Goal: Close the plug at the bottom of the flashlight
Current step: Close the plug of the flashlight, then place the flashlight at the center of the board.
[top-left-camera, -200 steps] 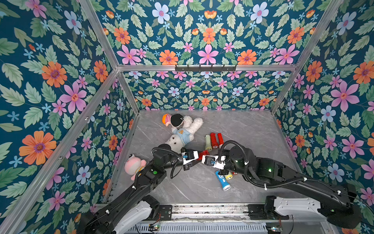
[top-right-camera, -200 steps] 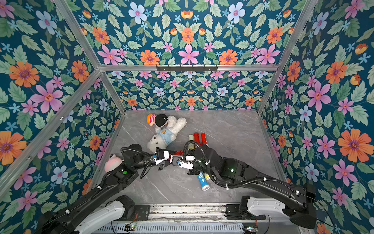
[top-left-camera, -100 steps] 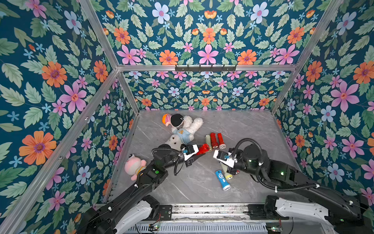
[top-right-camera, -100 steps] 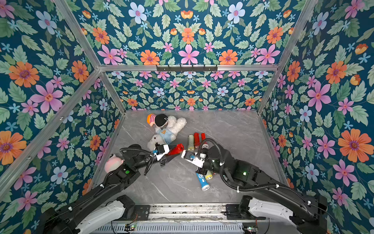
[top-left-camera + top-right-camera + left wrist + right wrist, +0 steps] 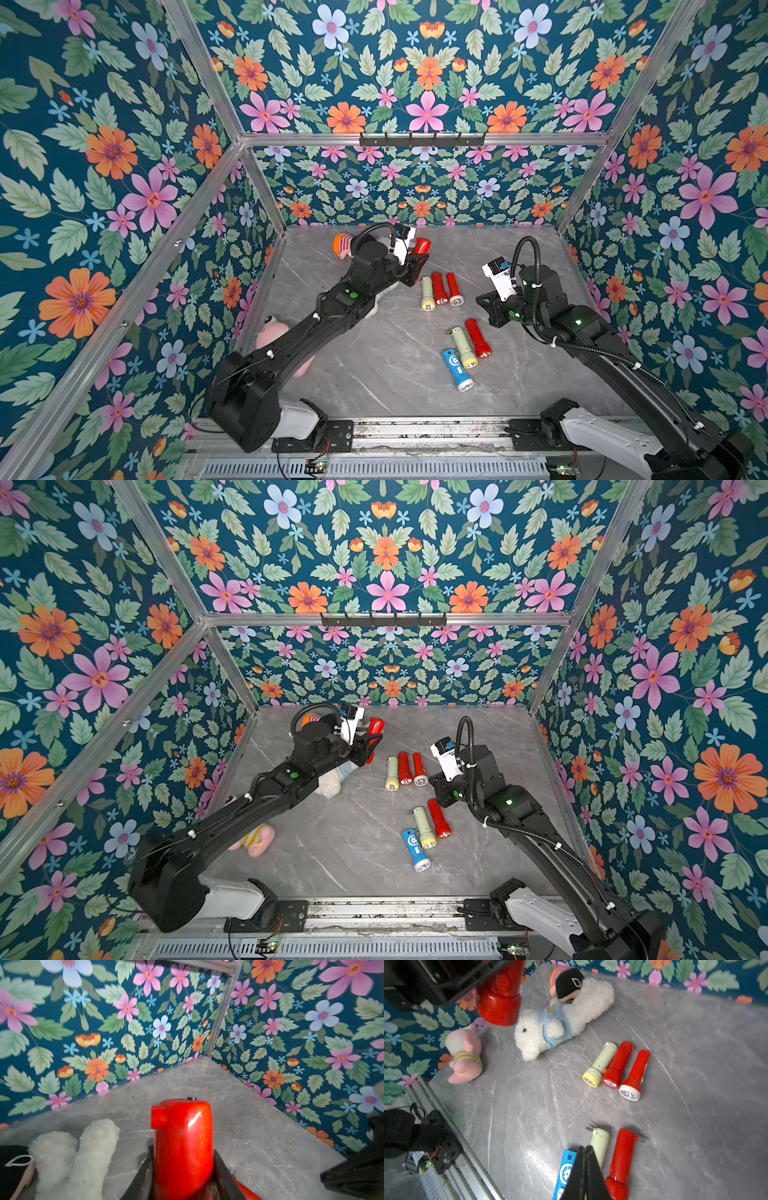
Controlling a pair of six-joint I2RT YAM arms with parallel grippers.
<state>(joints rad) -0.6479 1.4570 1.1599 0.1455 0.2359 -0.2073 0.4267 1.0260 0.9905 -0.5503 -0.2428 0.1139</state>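
a second ago both grippers were met at mid-table on the flashlight; now they are parted. the left gripper [image 5: 417, 261] has been raised and swung toward the back wall with the flashlight [image 5: 422, 245] carried along. the right gripper [image 5: 585, 1148] has been pulled back to its own side, well apart from the flashlight. the row of three flashlights [image 5: 440, 289] is seen where it was.

the left gripper is clamped on the flashlight. the red body is pinched between the two fingers [image 5: 143, 1172], the tail end sticks out past the fingertips and the wide head hangs on the other side of the gripper. it is held clear of the table [image 5: 374, 382]. a small dark nub is seen on the tail end; whether the plug is shut cannot be told.

the right gripper's jaws are pressed together with nothing between them. under its tips lie the blue flashlight [image 5: 566, 1169] and the green flashlight [image 5: 600, 1145], with a loose red flashlight [image 5: 623, 1157] just beside. the row of three lies further out ahead of the tips.

the white plush [image 5: 550, 1028] lies below and beside the left gripper. the pink plush [image 5: 465, 1053] lies back along that arm, near the side wall.
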